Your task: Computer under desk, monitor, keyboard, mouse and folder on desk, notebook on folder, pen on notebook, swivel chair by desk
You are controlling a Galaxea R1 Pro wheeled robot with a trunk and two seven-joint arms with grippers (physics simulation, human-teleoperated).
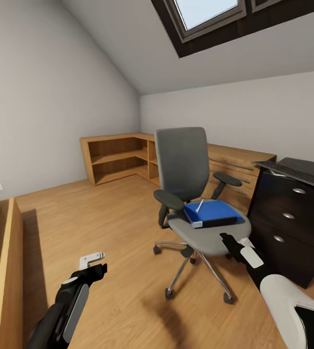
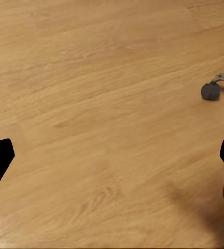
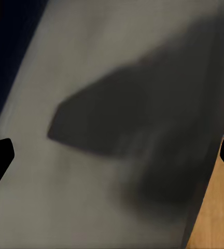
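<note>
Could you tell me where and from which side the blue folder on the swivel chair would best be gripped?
Probably by its front edge, the dark spine side facing the seat's front. The folder lies flat on the swivel chair seat, pen on top. The right gripper hovers open just in front of the seat, so a low, level approach from there suits; armrests block the sides.

A blue folder (image 1: 213, 212) with a pen (image 1: 199, 205) on top lies on the grey swivel chair (image 1: 186, 169).

The left arm is glossy black with a long grey panel along its forearm, ending in a black tool (image 1: 95, 261) with black fingers. The right arm is white at the elbow, black toward its tool (image 1: 226, 239), with a white wrist patch.
</note>
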